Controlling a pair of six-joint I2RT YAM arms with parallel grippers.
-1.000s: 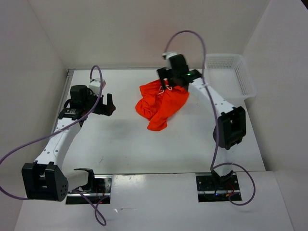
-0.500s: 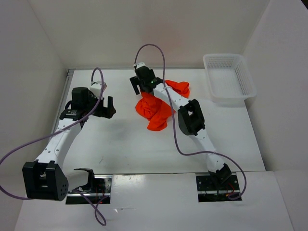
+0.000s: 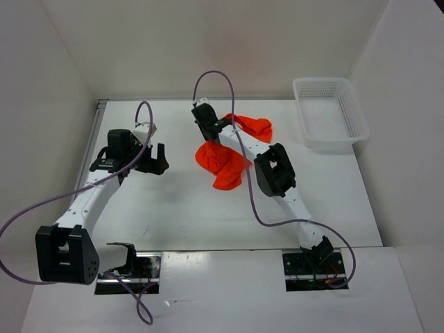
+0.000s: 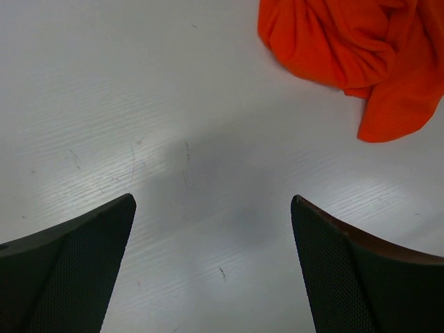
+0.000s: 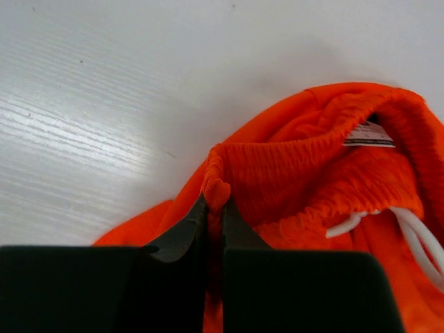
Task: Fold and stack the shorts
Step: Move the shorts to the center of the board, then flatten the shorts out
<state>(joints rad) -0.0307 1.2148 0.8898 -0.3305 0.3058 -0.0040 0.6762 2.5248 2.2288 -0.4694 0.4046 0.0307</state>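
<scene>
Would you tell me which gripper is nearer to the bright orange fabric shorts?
Right. The right gripper is shut on the waistband of the bright orange fabric shorts; the left gripper hangs open above the white table beside them.

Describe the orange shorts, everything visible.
The shorts are bright orange, thin, soft-looking fabric, crumpled in an unfolded heap on the white table, toward its back middle. A gathered elastic waistband, white drawstring and a small inner label show. The right gripper pinches a waistband fold.
</scene>
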